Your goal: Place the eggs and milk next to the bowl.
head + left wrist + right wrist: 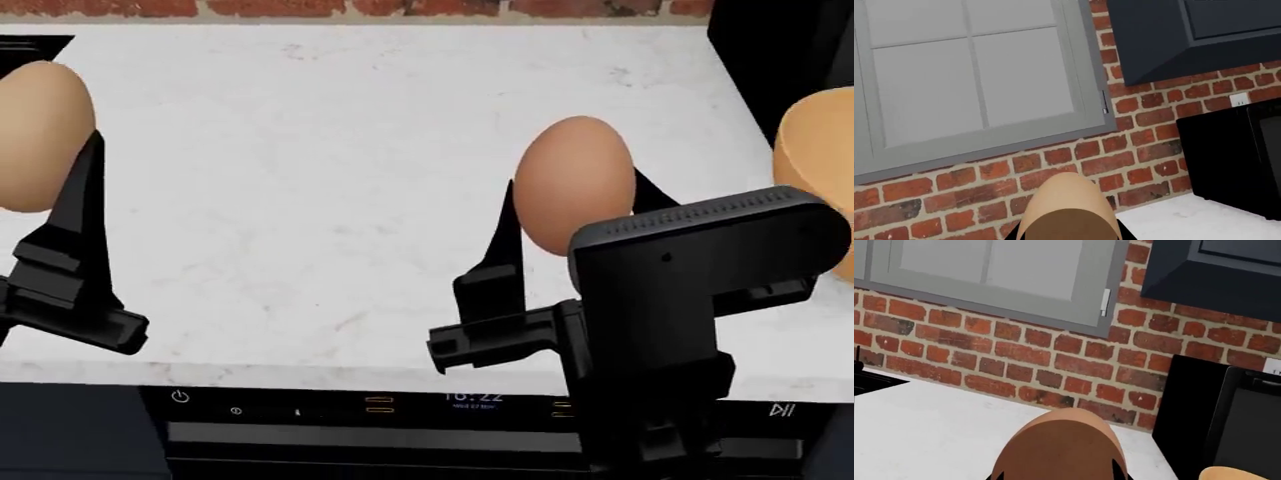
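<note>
The left gripper (47, 150) pinches the tan egg (38, 135) between its fingers (83, 215), held in the air above the bench (307, 170) at the far left, well apart from the bowl (817, 170). That long carry is the main hazard: a smooth oval held by thin fingers could squirt out if the arm jolts, then roll off the front edge. The right gripper (574, 215) pinches the brown egg (574, 185), also raised, nearer the bowl, which shows only as a rim at the right edge. Set down carelessly, this egg could strike the bowl's wall or roll away. No milk shows in any view, so it remains to be found.
</note>
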